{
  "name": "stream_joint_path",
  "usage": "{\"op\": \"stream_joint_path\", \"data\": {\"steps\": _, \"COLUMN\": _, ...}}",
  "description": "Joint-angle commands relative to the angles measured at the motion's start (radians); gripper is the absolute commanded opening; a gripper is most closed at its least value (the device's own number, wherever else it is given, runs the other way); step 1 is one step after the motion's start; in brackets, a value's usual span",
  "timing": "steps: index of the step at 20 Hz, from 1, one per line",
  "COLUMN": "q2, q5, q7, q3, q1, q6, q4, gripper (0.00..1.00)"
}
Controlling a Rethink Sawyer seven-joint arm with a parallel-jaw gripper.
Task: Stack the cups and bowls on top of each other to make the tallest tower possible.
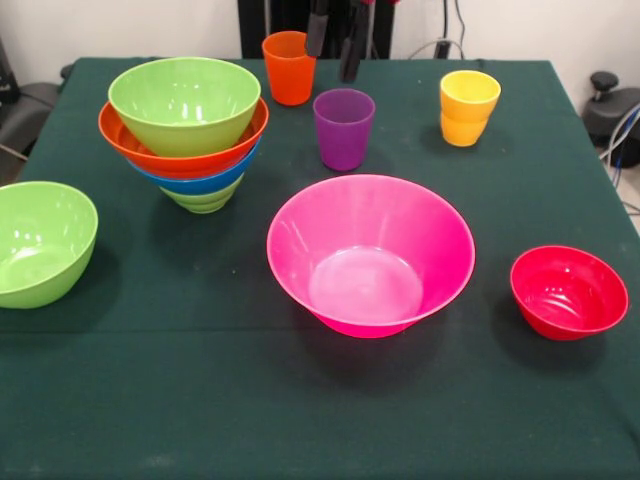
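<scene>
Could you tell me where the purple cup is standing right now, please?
In the front view, the purple cup stands upright near the table's far middle, between the orange cup and the yellow cup, just behind the large pink bowl.

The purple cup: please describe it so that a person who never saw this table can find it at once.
Start from the large pink bowl in the middle of the green table. Directly behind it stands the purple cup, upright and open at the top, apart from everything else. It stands between an orange cup and a yellow cup, and it alone is purple and slightly see-through.
</scene>
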Motion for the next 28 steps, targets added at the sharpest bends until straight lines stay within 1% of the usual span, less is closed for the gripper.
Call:
{"op": "stream_joint_path", "data": {"steps": 1, "q2": 0.092, "q5": 0.069, "q7": 0.284, "q3": 0.018, "q1": 0.044, "q6": -0.008, "q4": 0.089, "gripper": 1.00}}
{"op": "stream_joint_path", "data": {"steps": 2, "q2": 0.102, "q5": 0.066, "q7": 0.302, "q3": -0.007, "q1": 0.068, "q6": -0.009, "q4": 0.083, "gripper": 1.00}}
{"op": "stream_joint_path", "data": {"steps": 6, "q2": 0.118, "q5": 0.108, "q7": 0.391, "q3": -0.064, "q1": 0.148, "q6": 0.042, "q4": 0.081, "gripper": 1.00}}
{"op": "stream_joint_path", "data": {"steps": 9, "q2": 0.121, "q5": 0.122, "q7": 0.367, "q3": -0.054, "q1": 0.156, "q6": 0.036, "q4": 0.088, "gripper": 1.00}}
{"op": "stream_joint_path", "data": {"steps": 11, "q2": 0.119, "q5": 0.119, "q7": 0.335, "q3": -0.037, "q1": 0.149, "q6": 0.005, "q4": 0.098, "gripper": 1.00}}
{"op": "stream_joint_path", "data": {"steps": 13, "q2": 0.109, "q5": 0.118, "q7": 0.299, "q3": -0.008, "q1": 0.127, "q6": -0.023, "q4": 0.124, "gripper": 1.00}}
{"op": "stream_joint_path", "data": {"steps": 15, "q2": 0.102, "q5": 0.119, "q7": 0.307, "q3": -0.019, "q1": 0.131, "q6": -0.037, "q4": 0.147, "gripper": 1.00}}
{"op": "stream_joint_path", "data": {"steps": 17, "q2": 0.078, "q5": 0.114, "q7": 0.300, "q3": -0.029, "q1": 0.132, "q6": -0.041, "q4": 0.181, "gripper": 1.00}}
{"op": "stream_joint_path", "data": {"steps": 18, "q2": 0.066, "q5": 0.101, "q7": 0.282, "q3": -0.035, "q1": 0.129, "q6": -0.049, "q4": 0.194, "gripper": 1.00}}
{"op": "stream_joint_path", "data": {"steps": 20, "q2": 0.037, "q5": 0.070, "q7": 0.208, "q3": -0.010, "q1": 0.094, "q6": -0.077, "q4": 0.227, "gripper": 1.00}}
{"op": "stream_joint_path", "data": {"steps": 21, "q2": 0.036, "q5": 0.052, "q7": 0.190, "q3": -0.011, "q1": 0.085, "q6": -0.110, "q4": 0.236, "gripper": 1.00}}
{"op": "stream_joint_path", "data": {"steps": 22, "q2": 0.034, "q5": 0.049, "q7": 0.183, "q3": -0.002, "q1": 0.071, "q6": -0.134, "q4": 0.248, "gripper": 1.00}}
{"op": "stream_joint_path", "data": {"steps": 23, "q2": 0.028, "q5": 0.046, "q7": 0.160, "q3": 0.025, "q1": 0.045, "q6": -0.162, "q4": 0.268, "gripper": 1.00}}
{"op": "stream_joint_path", "data": {"steps": 24, "q2": 0.031, "q5": 0.040, "q7": 0.154, "q3": 0.035, "q1": 0.032, "q6": -0.188, "q4": 0.273, "gripper": 1.00}}
{"op": "stream_joint_path", "data": {"steps": 25, "q2": 0.028, "q5": 0.040, "q7": 0.139, "q3": 0.062, "q1": 0.006, "q6": -0.210, "q4": 0.290, "gripper": 1.00}}
{"op": "stream_joint_path", "data": {"steps": 28, "q2": 0.036, "q5": 0.032, "q7": 0.141, "q3": 0.073, "q1": -0.006, "q6": -0.223, "q4": 0.287, "gripper": 1.00}}
